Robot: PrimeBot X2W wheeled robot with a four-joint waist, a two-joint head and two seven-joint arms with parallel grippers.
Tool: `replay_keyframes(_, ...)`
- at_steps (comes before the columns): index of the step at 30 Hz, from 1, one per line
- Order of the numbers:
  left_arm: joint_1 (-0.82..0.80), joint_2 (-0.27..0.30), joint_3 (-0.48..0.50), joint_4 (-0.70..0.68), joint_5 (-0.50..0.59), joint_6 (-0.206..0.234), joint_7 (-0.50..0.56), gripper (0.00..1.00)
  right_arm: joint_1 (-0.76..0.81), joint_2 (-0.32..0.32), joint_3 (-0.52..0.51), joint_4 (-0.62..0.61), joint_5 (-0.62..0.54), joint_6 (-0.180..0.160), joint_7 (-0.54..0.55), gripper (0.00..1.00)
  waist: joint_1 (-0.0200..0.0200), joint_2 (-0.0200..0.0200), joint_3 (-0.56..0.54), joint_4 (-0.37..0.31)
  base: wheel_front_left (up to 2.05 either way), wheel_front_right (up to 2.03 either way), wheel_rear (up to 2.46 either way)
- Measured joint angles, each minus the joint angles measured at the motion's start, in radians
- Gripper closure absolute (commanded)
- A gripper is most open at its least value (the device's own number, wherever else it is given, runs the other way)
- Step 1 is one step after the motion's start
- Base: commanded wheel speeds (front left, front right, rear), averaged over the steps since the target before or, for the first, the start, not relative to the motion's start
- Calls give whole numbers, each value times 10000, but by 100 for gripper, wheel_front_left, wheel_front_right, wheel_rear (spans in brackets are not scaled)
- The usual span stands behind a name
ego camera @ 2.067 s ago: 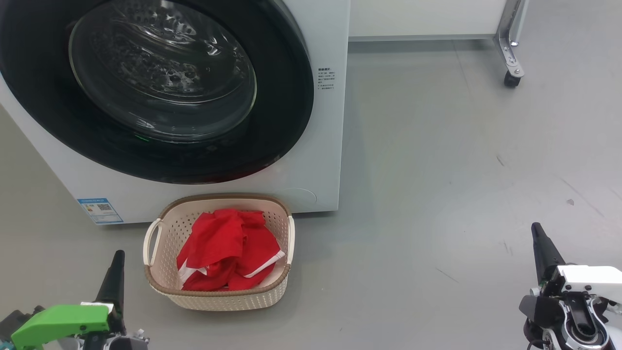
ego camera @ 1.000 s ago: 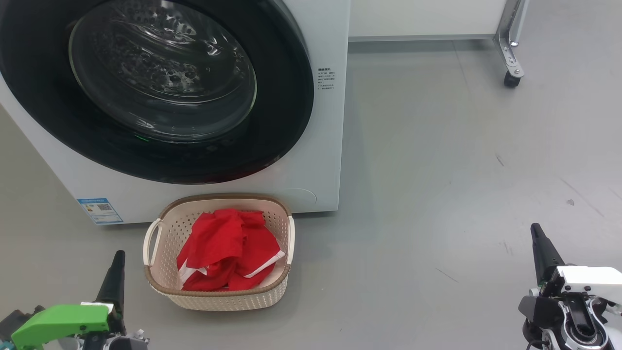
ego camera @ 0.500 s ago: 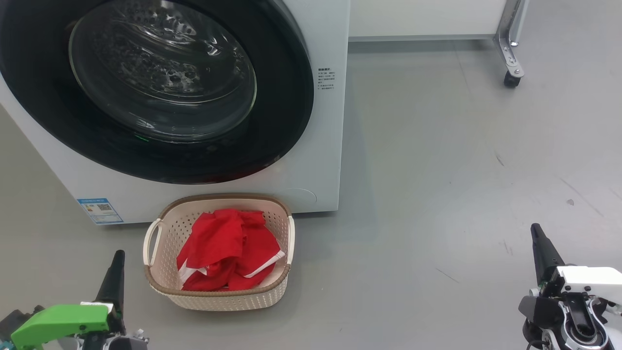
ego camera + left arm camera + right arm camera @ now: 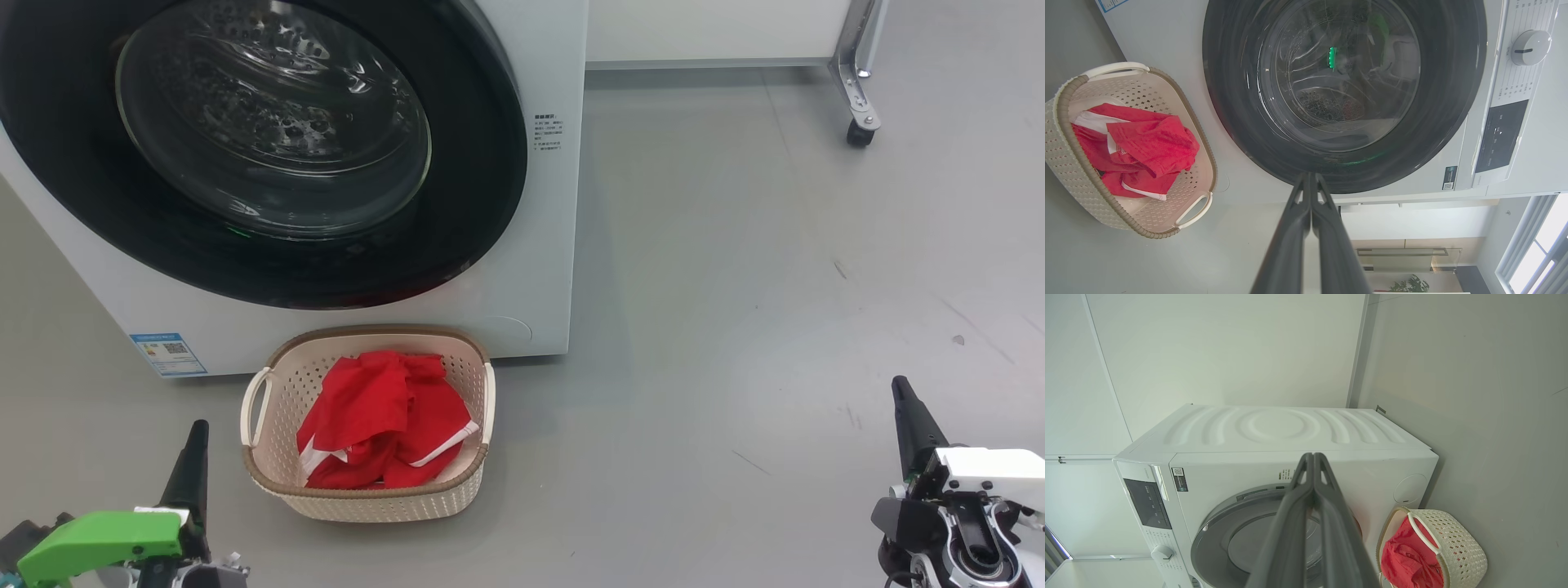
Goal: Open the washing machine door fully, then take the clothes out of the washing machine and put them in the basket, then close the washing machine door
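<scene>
Red clothes (image 4: 384, 420) with white trim lie heaped in the cream basket (image 4: 384, 506). It stands on the grey floor (image 4: 735, 286) just in front of the washing machine (image 4: 543, 245), below the lower edge of the washing machine door (image 4: 478, 204). You can see that door lying flat against the machine's front, its wide black rim closed round the clear glass bowl, with the dimpled steel drum dim behind the glass. Your left end effector (image 4: 197, 433) hangs at the lower left of the head view, just beside the basket's left handle but apart from it. Its two dark fingers are pressed together and grasp nothing. Your right end effector (image 4: 902, 392) sits well apart at the lower right, over bare floor, likewise clenched and empty. In the left wrist view the joined fingers point toward the door's black rim. In the right wrist view they point at an edge of the machine's white casing.
</scene>
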Motion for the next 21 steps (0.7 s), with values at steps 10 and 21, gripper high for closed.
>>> replay_keyframes(10,-3,0,10,-4,0,0,0,100,-1,4,-8,10,0,0,2,100,0,0,0,0,0,0,0)
replay_keyframes(21,-5,0,15,-10,0,0,0,100,-2,23,-19,13,-2,0,40,100,0,0,1,0,0,0,0)
